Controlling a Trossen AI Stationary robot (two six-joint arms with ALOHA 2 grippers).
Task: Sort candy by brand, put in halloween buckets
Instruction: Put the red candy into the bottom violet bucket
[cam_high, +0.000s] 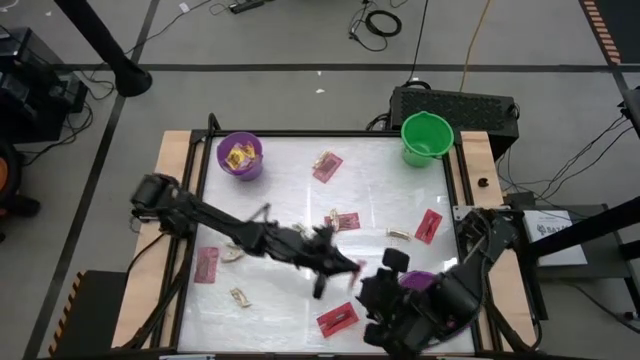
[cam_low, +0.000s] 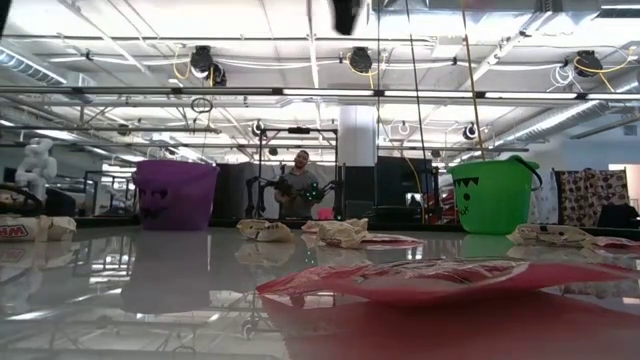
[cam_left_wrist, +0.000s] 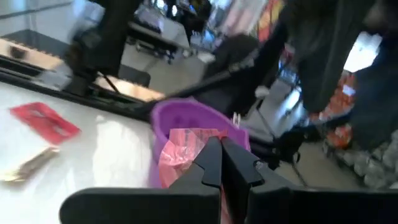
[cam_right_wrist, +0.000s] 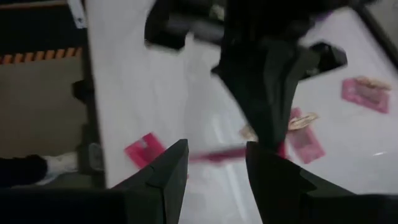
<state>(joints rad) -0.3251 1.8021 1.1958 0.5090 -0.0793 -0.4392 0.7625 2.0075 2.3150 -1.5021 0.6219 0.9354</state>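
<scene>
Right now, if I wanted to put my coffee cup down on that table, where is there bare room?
The widest bare patch lies between the purple bucket and the green bucket, past the red packet near the back edge. The front left corner, beyond the tan piece, also looks free. The middle and front right are crowded with candy and both arms.

A glossy white tabletop (cam_high: 300, 170) is seen, mirroring the ceiling lights, and it is framed by pale, matt wooden side boards (cam_high: 175, 160). The purple bucket (cam_low: 176, 195) and green bucket (cam_low: 492, 196) are moulded in smooth, slightly shiny plastic. The flat red packet (cam_low: 440, 277) is wrapped in crinkled, shiny film.
</scene>
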